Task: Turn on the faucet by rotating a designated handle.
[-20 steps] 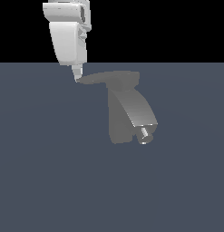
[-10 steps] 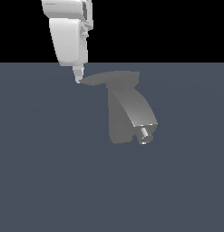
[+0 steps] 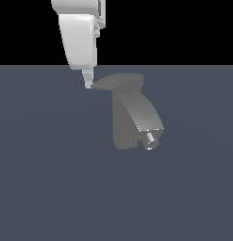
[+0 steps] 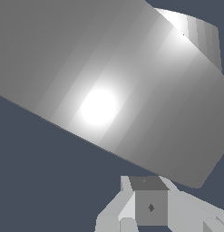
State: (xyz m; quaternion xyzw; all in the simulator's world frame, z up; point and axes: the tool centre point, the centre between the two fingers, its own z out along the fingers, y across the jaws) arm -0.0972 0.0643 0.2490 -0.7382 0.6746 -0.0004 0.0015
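Pressing its fingertip against the handle tip at 9 o'clock of the faucet, the gripper, whose opening I cannot tell, is seemingly just starting the turn, most rotation remaining.

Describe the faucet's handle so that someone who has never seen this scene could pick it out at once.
In the exterior view, find the grey blocky faucet on the dark floor, below the white gripper. From its top a thin flat blade, the handle, tapers toward the exterior view's left, its tip at the gripper's fingertips. Unlike the boxy sloped spout, it carries no shiny nozzle.
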